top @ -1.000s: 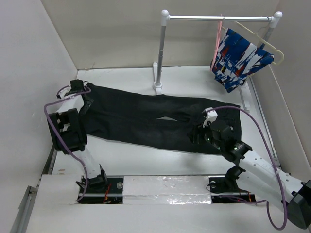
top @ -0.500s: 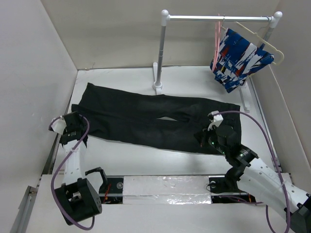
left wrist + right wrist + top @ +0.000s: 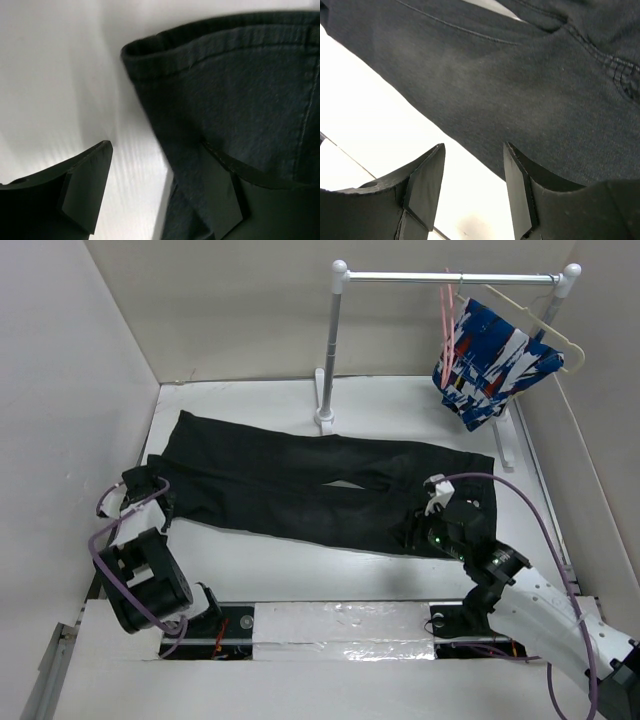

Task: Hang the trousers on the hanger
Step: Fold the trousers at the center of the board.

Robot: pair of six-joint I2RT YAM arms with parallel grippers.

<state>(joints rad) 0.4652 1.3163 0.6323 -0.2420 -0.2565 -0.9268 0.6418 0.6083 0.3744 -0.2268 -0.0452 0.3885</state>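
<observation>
The black trousers point(image 3: 300, 485) lie flat across the table, leg ends at the left and waist at the right. My left gripper point(image 3: 155, 498) is open at the near left leg end. In the left wrist view point(image 3: 155, 192) one finger is over the hem point(image 3: 215, 95) and the other over bare table. My right gripper point(image 3: 418, 532) is open at the near edge of the waist end. In the right wrist view point(image 3: 472, 187) the cloth edge point(image 3: 520, 100) runs between the jaws. The pink hanger point(image 3: 447, 320) hangs empty on the rail.
A white rack with a metal rail point(image 3: 450, 277) stands at the back, one post foot point(image 3: 324, 418) just behind the trousers. A cream hanger point(image 3: 560, 335) carries a blue, white and red patterned garment point(image 3: 495, 360) at the rail's right end. White walls close in both sides.
My left arm has swung back from the far left leg end to the near one, its elbow now low by its base. My right gripper has shifted slightly towards the near edge of the waist.
</observation>
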